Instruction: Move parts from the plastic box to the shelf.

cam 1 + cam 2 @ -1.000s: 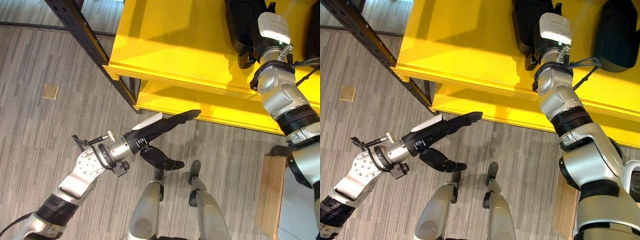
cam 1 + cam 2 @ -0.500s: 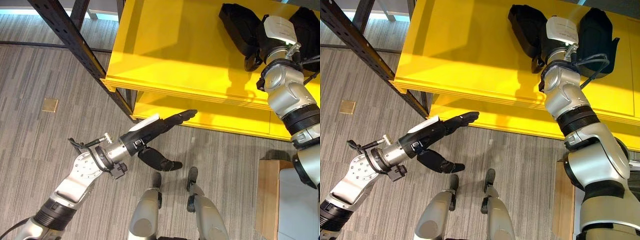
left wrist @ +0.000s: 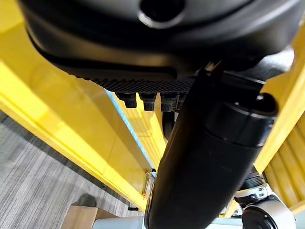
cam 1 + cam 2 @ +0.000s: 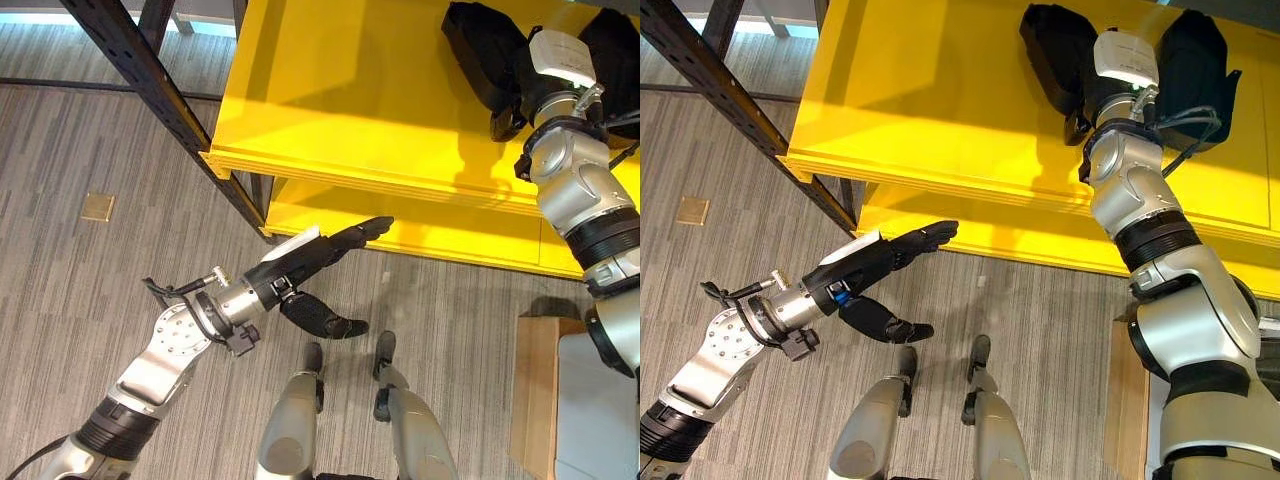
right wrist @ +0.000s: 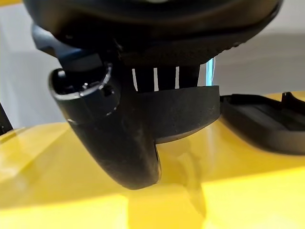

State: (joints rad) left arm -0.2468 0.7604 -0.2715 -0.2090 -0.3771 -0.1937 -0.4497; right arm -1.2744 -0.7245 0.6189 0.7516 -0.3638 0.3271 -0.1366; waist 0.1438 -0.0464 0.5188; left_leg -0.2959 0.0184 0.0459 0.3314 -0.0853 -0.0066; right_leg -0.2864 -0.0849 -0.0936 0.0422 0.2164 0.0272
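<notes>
Right eye view: one black part [image 4: 1060,55] shelved, another in the right hand.

The place looks like a warehouse or a workshop storeroom. A heavy yellow shelf [image 4: 350,100] with a second yellow level beneath it hangs on a dark steel upright [image 4: 160,95] punched with holes, as industrial racking is. A black moulded part lies on the top level. The floor [image 4: 90,300] is grey striped carpet tile, with a small brass floor plate [image 4: 98,207] set in it.
</notes>
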